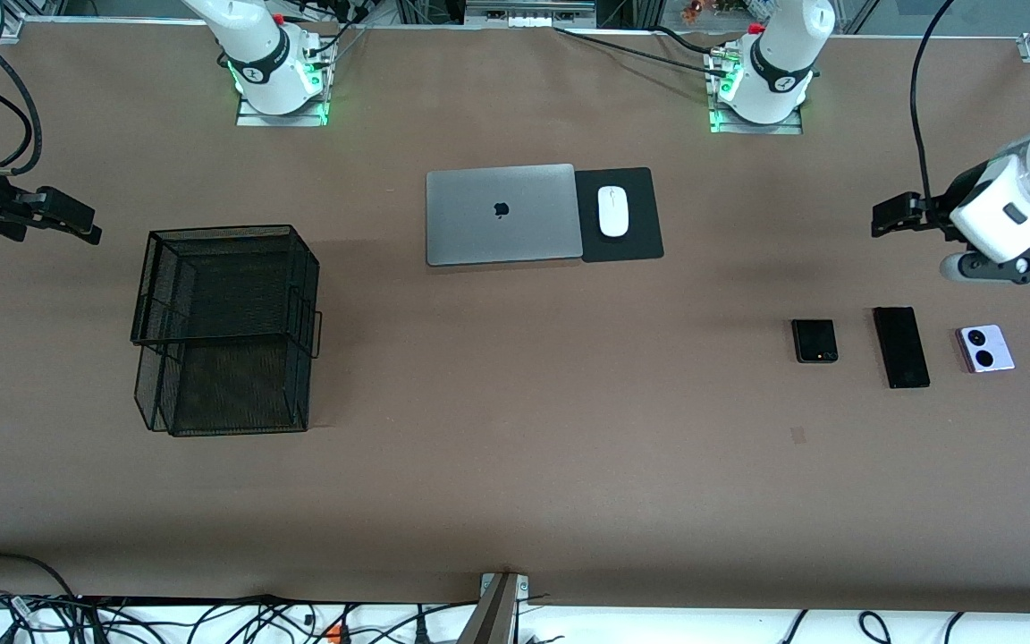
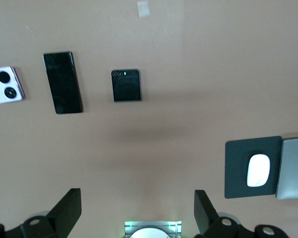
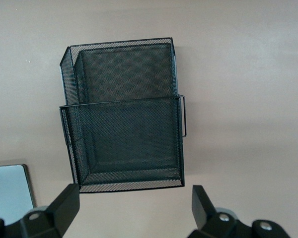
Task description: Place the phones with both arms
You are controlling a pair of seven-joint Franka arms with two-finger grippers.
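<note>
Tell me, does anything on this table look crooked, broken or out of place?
Nothing stands out. The three phones lie flat in a tidy row, the laptop is shut beside the mouse on its pad, and the mesh basket stands intact.

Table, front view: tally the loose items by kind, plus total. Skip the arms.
Phones: 3 (black flip phone, black slab phone, lilac-white flip phone)
Laptops: 1 (grey laptop)
Mice: 1 (white mouse)
Mouse pads: 1 (black mouse pad)
Mesh baskets: 1 (black mesh basket)
Total: 7
</note>
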